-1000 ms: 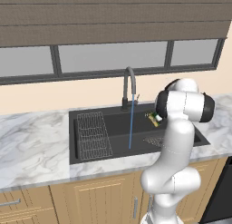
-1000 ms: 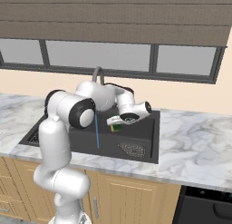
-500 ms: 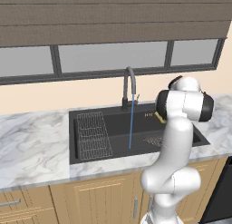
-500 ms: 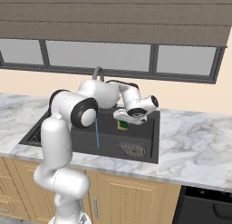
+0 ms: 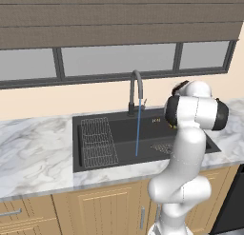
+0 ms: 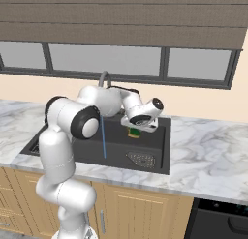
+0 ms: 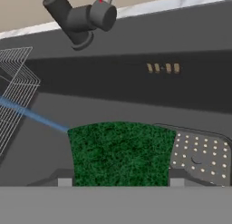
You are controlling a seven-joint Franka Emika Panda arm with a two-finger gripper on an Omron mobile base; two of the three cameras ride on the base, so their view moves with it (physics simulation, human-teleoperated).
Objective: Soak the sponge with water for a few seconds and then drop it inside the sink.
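Green, scrubby-topped rectangular sponge [image 7: 120,150] sits clamped between the two-finger gripper [image 6: 135,132], held above the dark grey basin sink [image 6: 160,160], well right of the thin blue water stream [image 6: 103,136].

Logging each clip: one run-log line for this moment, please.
gripper: shut on green-topped sponge | location: over dark grey sink | thin blue water stream: running, apart from sponge
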